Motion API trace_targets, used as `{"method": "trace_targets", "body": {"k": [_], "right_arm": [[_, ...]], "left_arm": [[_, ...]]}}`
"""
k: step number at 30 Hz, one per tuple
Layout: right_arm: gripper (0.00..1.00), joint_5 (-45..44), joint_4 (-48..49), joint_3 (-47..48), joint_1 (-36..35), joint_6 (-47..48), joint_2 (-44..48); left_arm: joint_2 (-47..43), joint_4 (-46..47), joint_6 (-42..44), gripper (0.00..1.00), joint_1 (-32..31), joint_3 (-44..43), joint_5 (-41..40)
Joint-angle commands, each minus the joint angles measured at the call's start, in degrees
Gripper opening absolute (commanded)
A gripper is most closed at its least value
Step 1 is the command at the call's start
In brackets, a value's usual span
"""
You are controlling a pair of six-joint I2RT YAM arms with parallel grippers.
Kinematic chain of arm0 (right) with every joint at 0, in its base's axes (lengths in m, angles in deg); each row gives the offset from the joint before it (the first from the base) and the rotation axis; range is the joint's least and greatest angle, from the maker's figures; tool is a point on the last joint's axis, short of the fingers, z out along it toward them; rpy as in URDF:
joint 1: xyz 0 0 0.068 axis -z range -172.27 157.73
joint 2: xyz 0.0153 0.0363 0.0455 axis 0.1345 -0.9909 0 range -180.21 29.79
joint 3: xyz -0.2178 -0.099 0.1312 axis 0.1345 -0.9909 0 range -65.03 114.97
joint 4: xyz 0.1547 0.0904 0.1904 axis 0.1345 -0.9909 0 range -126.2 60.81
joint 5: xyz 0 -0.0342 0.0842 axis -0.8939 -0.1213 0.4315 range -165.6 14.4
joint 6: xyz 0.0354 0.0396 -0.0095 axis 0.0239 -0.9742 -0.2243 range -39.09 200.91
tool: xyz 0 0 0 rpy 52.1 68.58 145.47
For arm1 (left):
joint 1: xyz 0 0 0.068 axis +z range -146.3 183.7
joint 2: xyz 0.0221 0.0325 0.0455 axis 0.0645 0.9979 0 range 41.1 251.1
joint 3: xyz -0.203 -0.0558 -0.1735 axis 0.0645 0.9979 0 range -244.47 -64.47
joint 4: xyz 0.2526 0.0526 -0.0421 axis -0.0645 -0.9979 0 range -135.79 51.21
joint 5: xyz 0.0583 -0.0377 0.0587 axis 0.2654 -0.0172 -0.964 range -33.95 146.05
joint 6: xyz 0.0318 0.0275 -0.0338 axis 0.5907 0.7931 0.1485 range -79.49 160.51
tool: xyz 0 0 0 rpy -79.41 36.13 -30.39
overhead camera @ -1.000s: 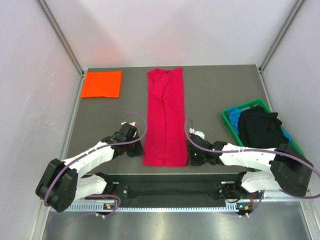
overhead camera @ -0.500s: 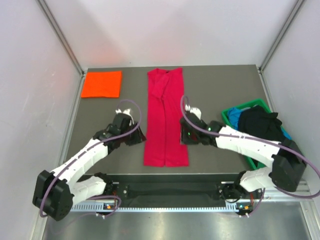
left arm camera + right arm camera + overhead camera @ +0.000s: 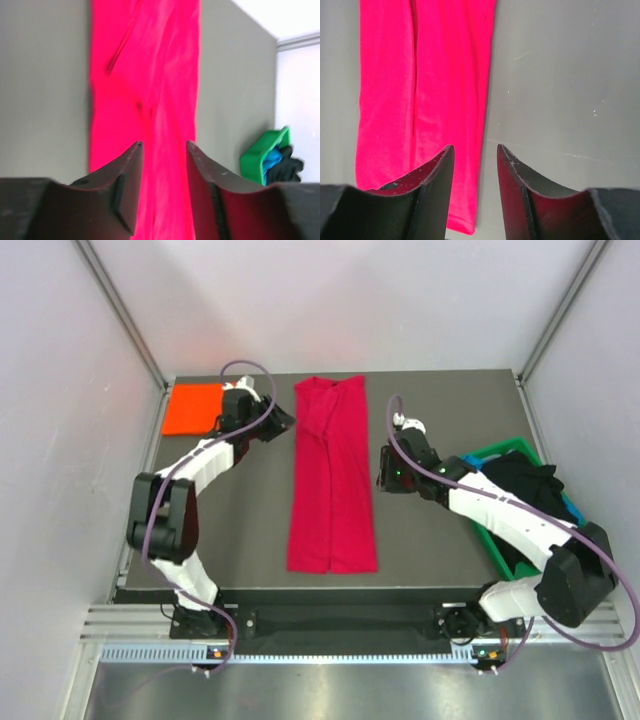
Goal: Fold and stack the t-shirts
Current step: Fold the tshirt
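Note:
A crimson-red t-shirt (image 3: 331, 475) lies folded lengthwise into a long strip down the middle of the table. An orange t-shirt (image 3: 194, 408) lies folded at the far left corner. Black (image 3: 518, 490) and blue (image 3: 468, 474) t-shirts are heaped in the green bin. My left gripper (image 3: 282, 421) hovers open just left of the red strip's far end, and the left wrist view shows the red t-shirt (image 3: 145, 75) beyond its open gripper (image 3: 163, 146). My right gripper (image 3: 384, 478) stands open beside the strip's right edge. In the right wrist view that edge of the red t-shirt (image 3: 425, 90) runs between its open gripper (image 3: 475, 149).
The green plastic bin (image 3: 465, 457) sits at the table's right edge, also seen as the bin (image 3: 259, 156) in the left wrist view. Grey walls close in the table (image 3: 440, 405) on three sides. My left arm stretches across the left side past the orange t-shirt.
Both grippers have let go of the red shirt's near end and opened. Both arms moved away from the near edge, the left one to the strip's far end.

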Motion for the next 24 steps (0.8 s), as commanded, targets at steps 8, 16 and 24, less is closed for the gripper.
{"method": "trace_targets", "body": {"k": [8, 16, 24], "right_arm": [[0.42, 10.3, 6.4, -1.4, 5.3, 5.3, 5.2], [0.43, 13.6, 6.9, -1.8, 7.3, 6.1, 5.3], [0.43, 15.5, 8.2, -2.7, 8.6, 6.0, 5.6]], "left_arm": [[22.8, 13.9, -0.6, 0.49, -0.5, -18.2, 3.9], [33.7, 13.6, 1.9, 0.49, -1.1, -27.9, 4.0], [36.2, 12.2, 3.7, 0.47, -2.0, -30.0, 3.5]]}}
